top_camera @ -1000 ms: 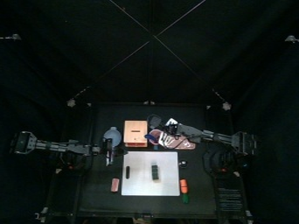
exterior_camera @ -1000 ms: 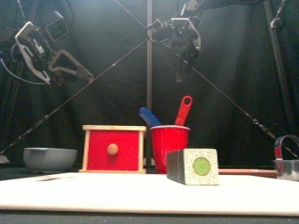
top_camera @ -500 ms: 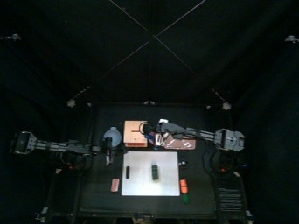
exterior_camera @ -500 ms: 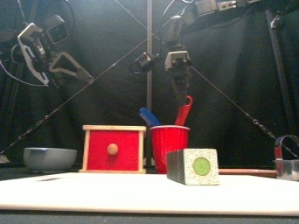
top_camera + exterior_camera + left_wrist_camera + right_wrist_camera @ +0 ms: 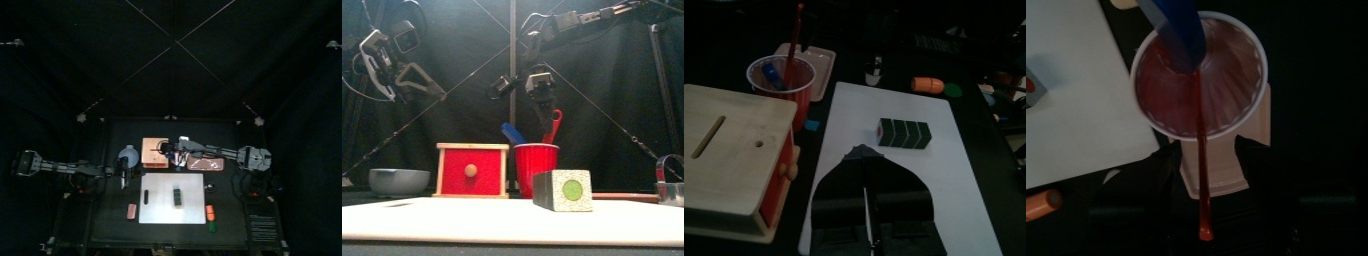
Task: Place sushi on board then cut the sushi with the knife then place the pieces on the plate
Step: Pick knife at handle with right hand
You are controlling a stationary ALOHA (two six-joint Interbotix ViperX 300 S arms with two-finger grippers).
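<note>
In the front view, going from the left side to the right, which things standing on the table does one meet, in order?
bowl → box → cup → sushi → cutter

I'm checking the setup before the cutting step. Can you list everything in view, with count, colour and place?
cutting board: 1, white, front middle of the table
sushi roll: 1, dark green, uncut, on the board
wooden box: 1, pale with a red drawer front, behind the board
cup: 1, red, right of the box
blue knife: 1, standing in the cup
red knife: 1, standing in the cup
bowl: 1, blue-grey, left of the box
tray: 1, pink, right of the cup
cutter: 1, metal, far right
small toys: pink left of the board; orange and green to its right
left gripper: shut, left of the board
right gripper: open, above the red knife
</note>
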